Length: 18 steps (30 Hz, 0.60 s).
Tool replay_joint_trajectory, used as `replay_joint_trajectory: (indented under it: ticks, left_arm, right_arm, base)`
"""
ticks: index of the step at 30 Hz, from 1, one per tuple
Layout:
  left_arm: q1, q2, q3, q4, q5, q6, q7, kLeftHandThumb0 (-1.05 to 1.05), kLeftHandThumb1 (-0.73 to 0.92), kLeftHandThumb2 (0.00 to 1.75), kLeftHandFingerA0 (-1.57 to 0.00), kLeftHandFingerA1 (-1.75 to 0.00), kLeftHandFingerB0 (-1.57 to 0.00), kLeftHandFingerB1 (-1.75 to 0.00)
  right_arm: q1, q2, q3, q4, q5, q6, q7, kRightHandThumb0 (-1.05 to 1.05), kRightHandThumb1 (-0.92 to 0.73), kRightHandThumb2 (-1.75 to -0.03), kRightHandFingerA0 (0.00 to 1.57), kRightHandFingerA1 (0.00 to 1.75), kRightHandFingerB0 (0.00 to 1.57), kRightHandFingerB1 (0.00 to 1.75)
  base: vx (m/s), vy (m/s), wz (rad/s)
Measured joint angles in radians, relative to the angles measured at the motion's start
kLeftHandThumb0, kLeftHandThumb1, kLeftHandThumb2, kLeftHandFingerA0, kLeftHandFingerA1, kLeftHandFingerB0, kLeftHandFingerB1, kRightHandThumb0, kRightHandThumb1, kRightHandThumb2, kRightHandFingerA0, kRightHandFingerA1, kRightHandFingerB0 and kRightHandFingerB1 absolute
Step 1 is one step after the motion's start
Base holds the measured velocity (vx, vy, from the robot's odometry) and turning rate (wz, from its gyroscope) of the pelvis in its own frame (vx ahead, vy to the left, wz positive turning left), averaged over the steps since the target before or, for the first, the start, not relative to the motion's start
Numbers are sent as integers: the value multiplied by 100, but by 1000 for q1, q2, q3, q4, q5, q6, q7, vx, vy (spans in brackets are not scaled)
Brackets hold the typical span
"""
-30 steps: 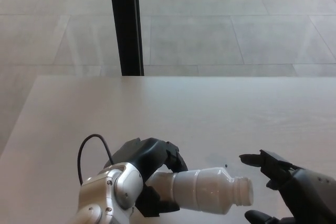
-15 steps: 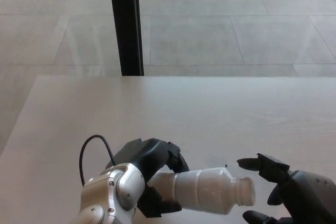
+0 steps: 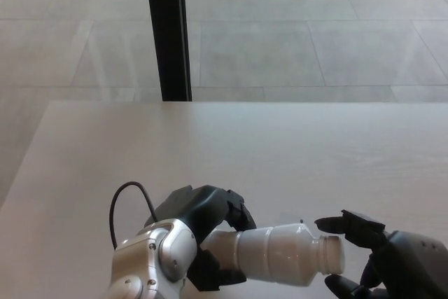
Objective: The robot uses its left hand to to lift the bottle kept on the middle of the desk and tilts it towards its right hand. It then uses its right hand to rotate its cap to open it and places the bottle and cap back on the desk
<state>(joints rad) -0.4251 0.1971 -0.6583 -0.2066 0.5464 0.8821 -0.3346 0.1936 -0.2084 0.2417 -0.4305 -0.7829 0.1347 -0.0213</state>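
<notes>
A white plastic bottle (image 3: 283,254) lies nearly horizontal above the desk (image 3: 245,152), its neck end pointing to the picture's right. My left hand (image 3: 203,232) is shut on the bottle's base end, with black fingers wrapped over and under it. My right hand (image 3: 381,260) is at the lower right, open, with one finger above the bottle's mouth (image 3: 332,255) and another below it. The fingertips are close to the mouth, but contact is not clear. I cannot make out a separate cap.
The pale desk stretches ahead to its far edge. Beyond it is a tiled floor and a black vertical post (image 3: 168,29). A thin black cable (image 3: 126,197) loops over my left wrist.
The bottle and my left hand have shifted slightly right. My right hand has moved in, its fingers now bracketing the bottle's mouth more closely.
</notes>
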Motion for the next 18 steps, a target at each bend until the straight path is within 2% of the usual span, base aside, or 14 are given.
replay_joint_trajectory:
  ticks: [1, 2, 4, 5, 6, 7, 8, 10, 12, 13, 14, 17, 18]
  left_arm:
    - [1, 0, 0, -1, 1, 0, 0, -31, 52, 96, -76, -151, -83, -82]
    - [1, 0, 0, -1, 2, 0, 0, -28, 49, 105, -82, -162, -85, -90]
    - [3, 0, 0, -3, 2, 0, 0, -28, 49, 105, -82, -162, -85, -90]
    - [4, -1, 0, -4, 3, 0, 1, -27, 48, 106, -83, -166, -85, -98]
    - [7, -3, 3, -5, 3, -1, 3, -27, 49, 108, -82, -168, -85, -99]
    - [9, -4, 3, -5, 3, -1, 4, -26, 49, 109, -81, -163, -86, -92]
    - [10, -5, 4, -6, 3, -1, 5, -26, 49, 109, -81, -163, -86, -92]
    - [12, -5, 5, -7, 3, -1, 5, -25, 45, 111, -84, -169, -86, -103]
    - [12, -5, 6, -7, 3, -1, 6, -27, 48, 104, -83, -166, -86, -92]
    - [13, -5, 6, -7, 3, -1, 6, -27, 48, 104, -83, -166, -86, -92]
    - [13, -5, 6, -7, 3, -1, 7, -29, 48, 103, -83, -156, -86, -81]
    - [15, -3, 6, -7, 3, -9, 8, -29, 49, 102, -82, -158, -86, -78]
    - [15, -3, 6, -7, 4, -10, 8, -29, 48, 109, -85, -161, -87, -93]
  right_arm:
    - [1, 0, -2, 4, 1, -6, -6, -33, -70, -62, 108, 101, 59, 53]
    - [3, 0, -4, 7, 3, -14, -12, -32, -69, -64, 108, 103, 60, 54]
    - [5, 0, -7, 11, 4, -22, -18, -32, -69, -64, 108, 103, 60, 54]
    - [7, 1, -7, 13, 5, -25, -21, -32, -69, -64, 109, 101, 61, 54]
    - [7, 1, -9, 17, 5, -30, -25, -31, -68, -64, 109, 102, 61, 54]
    - [7, 1, -11, 19, 6, -33, -27, -31, -68, -64, 108, 101, 60, 55]
    - [8, 1, -13, 25, 6, -40, -32, -31, -68, -64, 108, 101, 60, 55]
    - [10, 1, -15, 31, 7, -49, -40, -31, -68, -64, 106, 102, 61, 57]
    - [10, 4, -18, 34, 8, -56, -45, -29, -65, -66, 106, 106, 64, 63]
    - [10, 5, -19, 36, 9, -59, -48, -29, -65, -66, 106, 106, 64, 63]
    - [10, 6, -19, 38, 9, -62, -51, -27, -63, -68, 108, 109, 69, 71]
    - [11, 11, -24, 54, 17, -82, -67, -27, -62, -69, 111, 111, 70, 74]
    - [11, 12, -27, 63, 22, -93, -75, -27, -62, -68, 112, 111, 70, 76]
  base:
    - [0, 0, 0]
    - [0, 0, 0]
    - [0, 0, 0]
    - [0, 0, 0]
    - [0, 0, 0]
    - [0, 0, 0]
    - [0, 0, 0]
    - [0, 0, 0]
    - [0, 0, 0]
    - [0, 0, 0]
    - [0, 0, 0]
    - [0, 0, 0]
    - [0, 0, 0]
